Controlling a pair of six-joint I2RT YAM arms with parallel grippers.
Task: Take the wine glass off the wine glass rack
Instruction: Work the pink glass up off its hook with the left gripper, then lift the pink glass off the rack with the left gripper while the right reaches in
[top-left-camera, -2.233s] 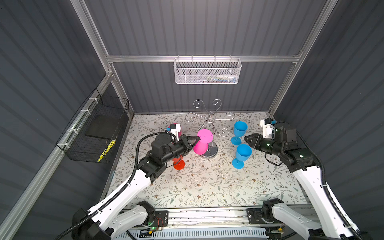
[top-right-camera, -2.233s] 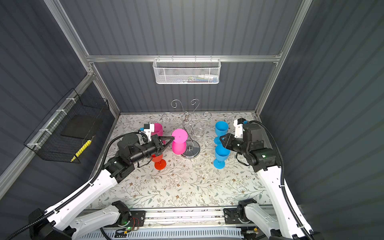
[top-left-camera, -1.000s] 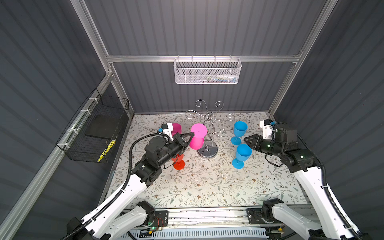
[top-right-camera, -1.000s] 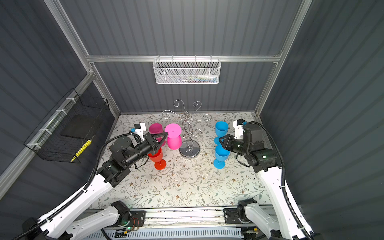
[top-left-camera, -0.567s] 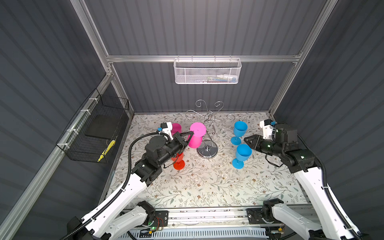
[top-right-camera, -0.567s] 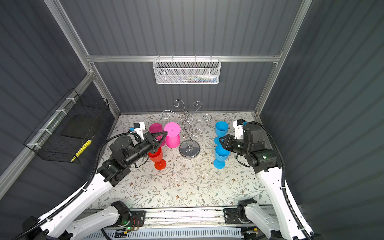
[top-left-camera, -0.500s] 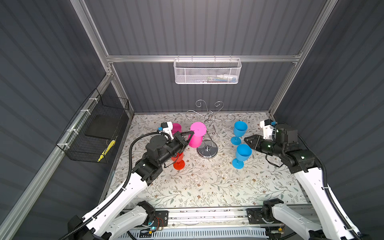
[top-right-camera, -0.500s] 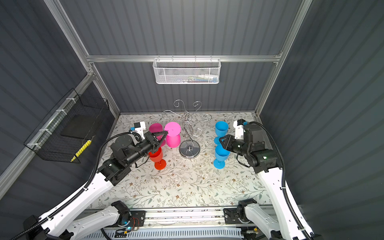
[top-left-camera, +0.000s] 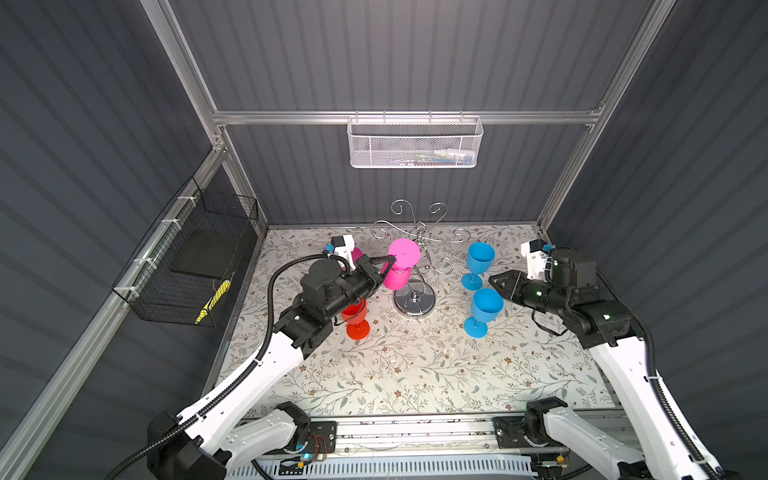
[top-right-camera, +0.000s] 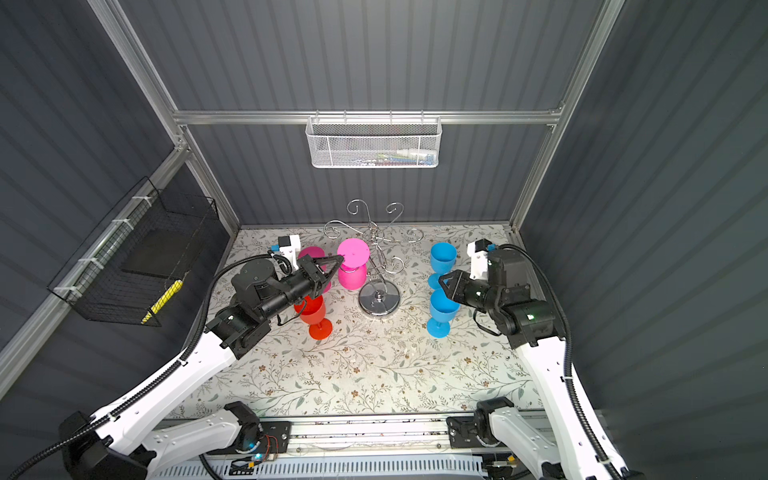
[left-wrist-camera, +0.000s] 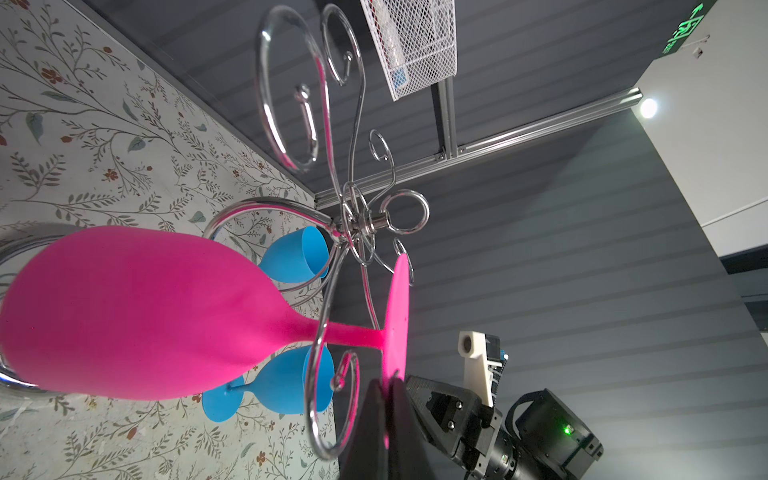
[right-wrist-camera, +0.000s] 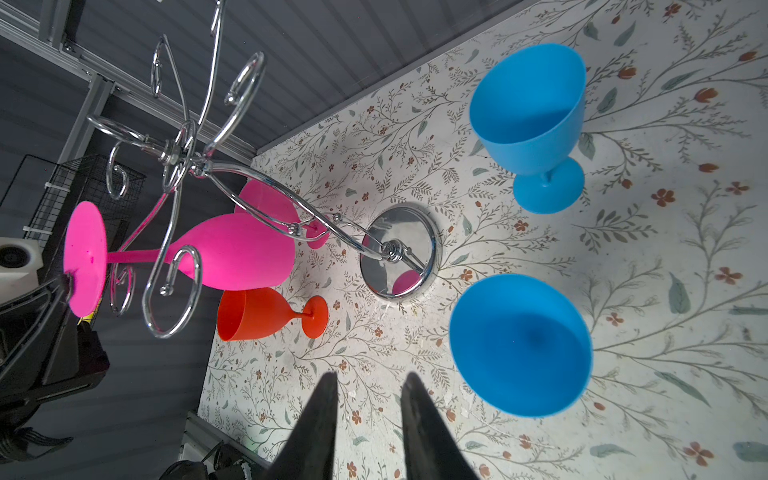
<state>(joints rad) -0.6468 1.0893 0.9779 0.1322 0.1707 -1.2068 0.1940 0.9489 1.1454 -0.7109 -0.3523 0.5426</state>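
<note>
One pink wine glass (top-left-camera: 397, 279) hangs foot-up against the wine glass rack (top-left-camera: 415, 298), on the left arm's side, its stem inside the loop of a scroll arm. The left tool (top-left-camera: 390, 266) is clamped on the rim of the glass's foot. Across the rack, the right tool (right-wrist-camera: 368, 380) stands slightly apart and empty, beside a blue glass (top-left-camera: 484, 305).

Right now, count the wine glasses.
5: hanging pink glass on the rack in the left gripper; another pink glass behind that gripper; red glass left of the rack; two blue glasses right of it.
</note>
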